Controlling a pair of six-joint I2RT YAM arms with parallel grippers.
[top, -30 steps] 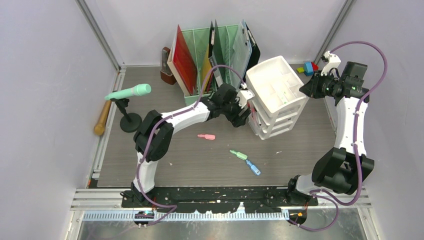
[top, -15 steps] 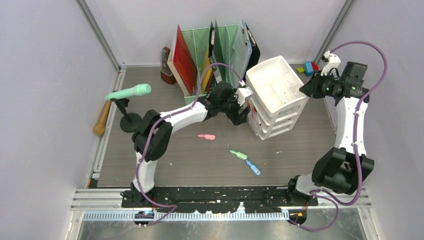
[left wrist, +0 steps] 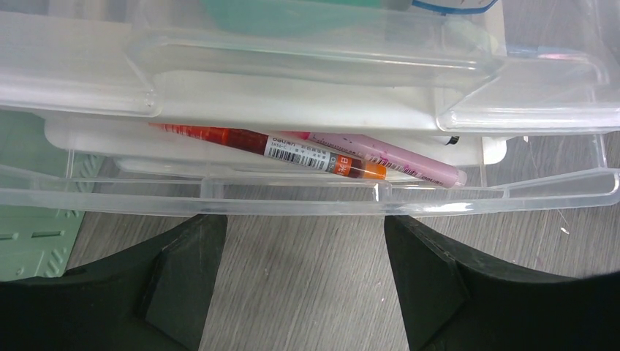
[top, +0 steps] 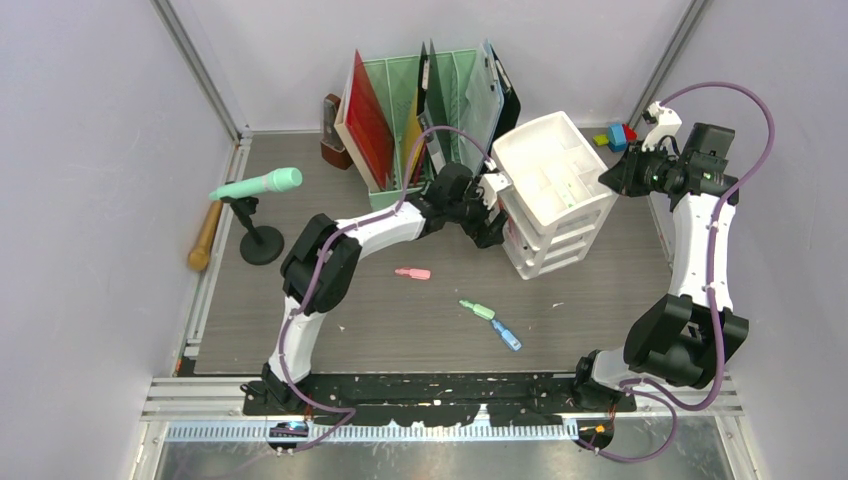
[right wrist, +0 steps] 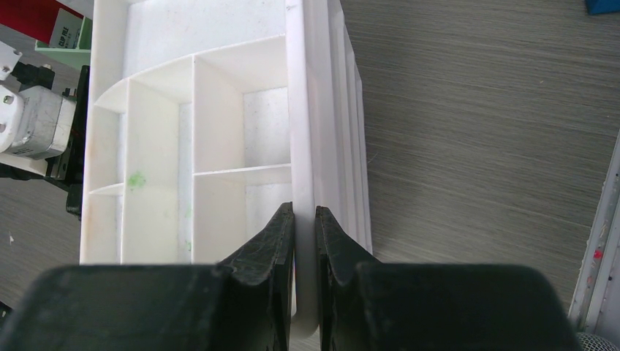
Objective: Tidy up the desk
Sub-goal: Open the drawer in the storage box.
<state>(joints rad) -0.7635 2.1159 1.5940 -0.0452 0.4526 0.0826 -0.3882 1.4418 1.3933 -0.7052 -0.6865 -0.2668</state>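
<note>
The desk [top: 400, 320] is a grey-brown wood-grain top. A white stacked drawer unit [top: 555, 200] stands on it at the back right. My left gripper [top: 490, 215] is open and empty at the unit's left side. In the left wrist view [left wrist: 303, 227] its fingertips sit just in front of a clear drawer [left wrist: 292, 197]. The drawer holds an orange-red pen [left wrist: 292, 152] and a pink pen [left wrist: 395, 162]. My right gripper [top: 612, 180] is shut on the rim [right wrist: 303, 110] of the unit's top tray, and the right wrist view [right wrist: 305, 212] shows it too.
A pink marker [top: 412, 273], a green marker [top: 477, 309] and a blue marker [top: 506, 335] lie loose mid-desk. A mint file rack [top: 420, 110] with folders stands at the back. A mint microphone [top: 258, 184] on a stand and a wooden handle [top: 204, 236] are at the left. Coloured blocks [top: 618, 136] sit in the back right corner.
My left gripper has moved a little right and back, closer against the drawer unit's left side. The right arm and the loose markers have not moved.
</note>
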